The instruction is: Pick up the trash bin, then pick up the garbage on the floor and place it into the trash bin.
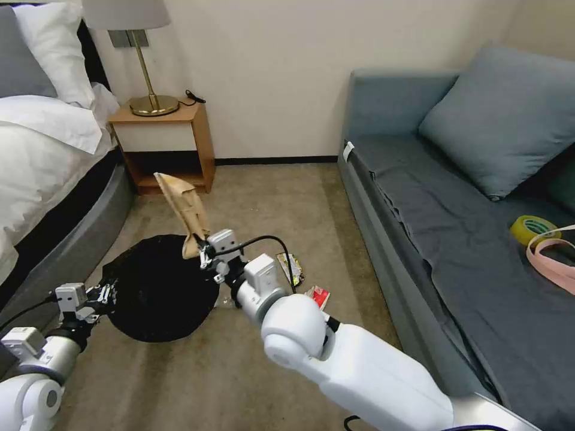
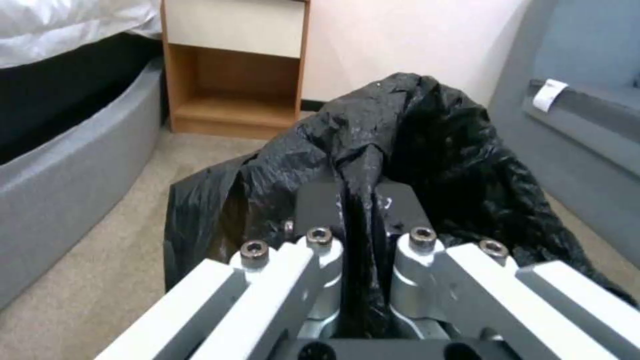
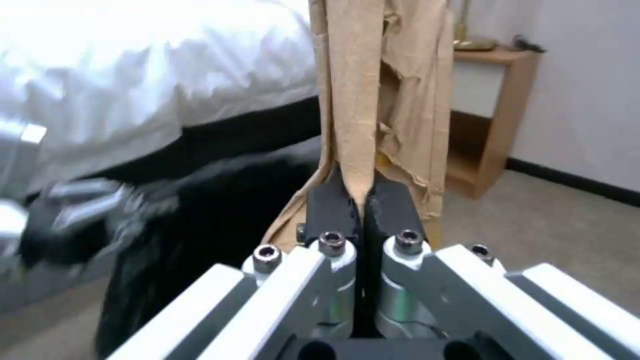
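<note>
The trash bin (image 1: 159,290) is a round bin under a crinkly black bag, held off the carpet at its near-left rim by my left gripper (image 1: 106,294), which is shut on a fold of the bag (image 2: 363,200). My right gripper (image 1: 202,254) is shut on the lower end of the crumpled brown paper bag (image 1: 182,206), which stands upright over the bin's far right edge; in the right wrist view the paper bag (image 3: 373,90) rises straight out of the pads. A yellow-green foil wrapper (image 1: 290,266) and a red-white wrapper (image 1: 318,296) lie on the carpet right of my right arm.
A bed (image 1: 42,155) borders the left, a wooden nightstand (image 1: 168,143) with a brass lamp stands at the back wall, and a grey-blue sofa (image 1: 455,227) runs along the right, carrying a yellow-green tape roll (image 1: 532,228) and a pink strap (image 1: 554,263). Open carpet lies between.
</note>
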Robot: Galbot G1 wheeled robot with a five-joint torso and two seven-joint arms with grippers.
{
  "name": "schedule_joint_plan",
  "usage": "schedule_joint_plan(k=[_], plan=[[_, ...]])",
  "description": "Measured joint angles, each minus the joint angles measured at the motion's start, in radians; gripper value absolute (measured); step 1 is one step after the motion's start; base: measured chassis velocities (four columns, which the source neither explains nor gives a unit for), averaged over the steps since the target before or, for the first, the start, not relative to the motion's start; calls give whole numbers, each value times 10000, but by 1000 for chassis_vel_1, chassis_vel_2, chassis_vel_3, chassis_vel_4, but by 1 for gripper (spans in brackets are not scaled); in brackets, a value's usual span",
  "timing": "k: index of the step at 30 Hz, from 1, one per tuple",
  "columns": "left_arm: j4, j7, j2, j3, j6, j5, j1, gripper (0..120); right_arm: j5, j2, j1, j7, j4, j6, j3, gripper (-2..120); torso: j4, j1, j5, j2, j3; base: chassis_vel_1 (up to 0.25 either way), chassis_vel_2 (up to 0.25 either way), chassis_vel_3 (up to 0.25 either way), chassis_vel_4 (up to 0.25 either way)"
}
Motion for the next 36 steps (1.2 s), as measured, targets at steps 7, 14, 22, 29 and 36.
schedule_joint_plan(k=[7,14,22,29,36], plan=[[-104,-14,-154,26,47,-109,-39,4,-651,258,-650,-265,-384,89,-377,0,-1,0,-1,0,0,0,0,0,0],[-168,-58,-297,108,55,-147,-54,4,-805,499,-626,-296,-797,106,-797,0,-1,0,0,2,0,0,0,0,0],[-198,-38,-435,101,56,-211,5,4,-1092,727,-636,-400,-1400,236,-1028,0,-1,0,0,1,0,0,0,0,0],[-197,-38,-527,53,57,-308,-13,4,-1256,778,-599,-434,-1860,382,-1204,0,-1,0,0,1,0,0,0,0,0],[-126,-37,-576,98,58,-354,-27,4,-1458,811,-572,-529,-2382,494,-1319,0,0,0,0,1,0,0,0,0,0]])
